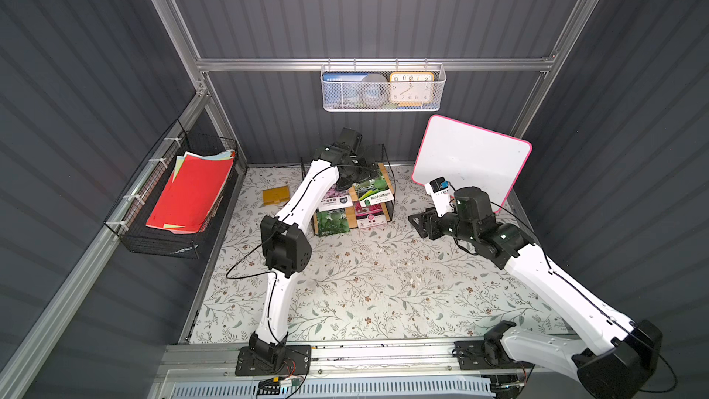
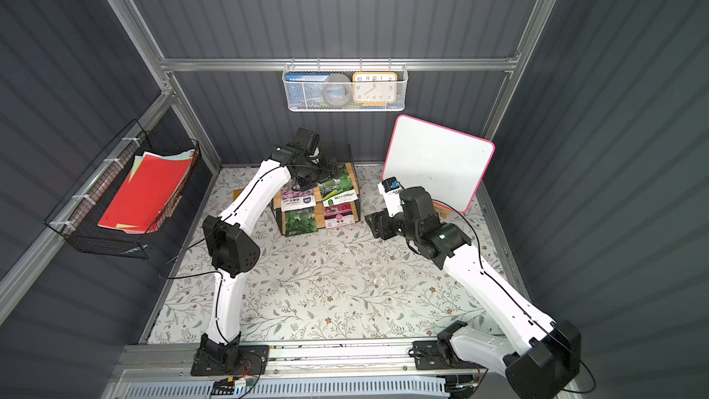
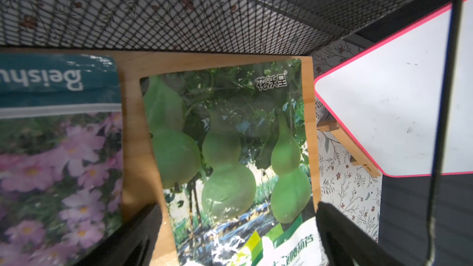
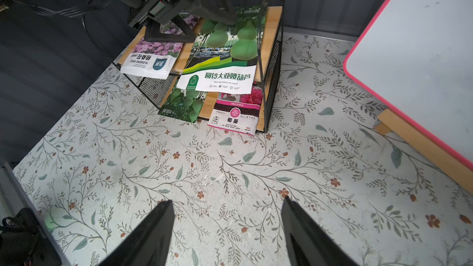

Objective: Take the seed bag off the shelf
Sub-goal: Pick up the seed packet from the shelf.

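Green gourd seed bag (image 3: 230, 149), pink-flowered bag (image 3: 58, 162) (teal header), floral tabletop (image 4: 230, 175).

Shelf (image 2: 320, 219) far centre on desk (image 2: 337, 285); gourd seed bag (image 2: 339, 190) on upper board, right side. Left hand (image 2: 309, 180) above upper board. Right hand (image 2: 373, 225) just right of shelf.

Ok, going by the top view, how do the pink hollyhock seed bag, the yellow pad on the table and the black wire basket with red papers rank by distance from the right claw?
1. The pink hollyhock seed bag, on the lower board of the shelf, just across from the right claw.
2. The yellow pad, flat on the table past the shelf.
3. The black wire basket, on the far side wall.
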{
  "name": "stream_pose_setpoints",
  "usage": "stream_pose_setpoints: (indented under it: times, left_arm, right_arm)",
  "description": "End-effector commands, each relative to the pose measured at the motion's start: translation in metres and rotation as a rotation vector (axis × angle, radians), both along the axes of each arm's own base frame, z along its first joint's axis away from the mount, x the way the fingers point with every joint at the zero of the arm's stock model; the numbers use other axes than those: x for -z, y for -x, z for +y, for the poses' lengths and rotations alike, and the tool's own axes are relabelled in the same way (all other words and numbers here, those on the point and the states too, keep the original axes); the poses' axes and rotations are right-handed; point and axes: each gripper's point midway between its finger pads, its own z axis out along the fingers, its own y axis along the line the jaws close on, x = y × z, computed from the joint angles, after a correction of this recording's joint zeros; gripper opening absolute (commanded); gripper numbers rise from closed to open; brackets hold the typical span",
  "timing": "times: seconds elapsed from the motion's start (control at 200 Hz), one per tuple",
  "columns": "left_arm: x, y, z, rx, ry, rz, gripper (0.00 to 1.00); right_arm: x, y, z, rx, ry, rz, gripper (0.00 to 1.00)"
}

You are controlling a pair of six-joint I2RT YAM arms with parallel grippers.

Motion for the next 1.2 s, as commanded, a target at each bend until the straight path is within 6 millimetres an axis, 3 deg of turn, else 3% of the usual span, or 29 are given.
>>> stream_pose_setpoints:
  times: [0.0,0.345,0.63,0.725,0.94,1.191]
  left_arm:
    - [0.027,0.003,0.005,0.008,-0.031,0.063,1.0]
    - [0.026,0.004,0.006,0.009,-0.037,0.061,1.0]
    - [0.03,0.006,0.008,0.009,-0.049,0.069,1.0]
    - [0.032,0.006,0.008,0.01,-0.051,0.071,1.0]
    - [0.038,0.007,0.008,0.012,-0.052,0.084,1.0]
    - [0.043,0.007,0.008,0.014,-0.055,0.096,1.0]
  right_arm:
    - [0.027,-0.023,0.0,0.064,-0.042,0.066,0.67]
    - [0.092,-0.106,0.01,0.191,-0.065,0.147,0.4]
    - [0.117,-0.138,0.025,0.158,-0.071,0.165,0.22]
    - [0.127,-0.145,0.026,0.155,-0.075,0.168,0.0]
    - [0.145,-0.159,0.031,0.136,-0.106,0.195,0.0]
    - [0.149,-0.164,0.044,0.083,-0.167,0.201,0.0]
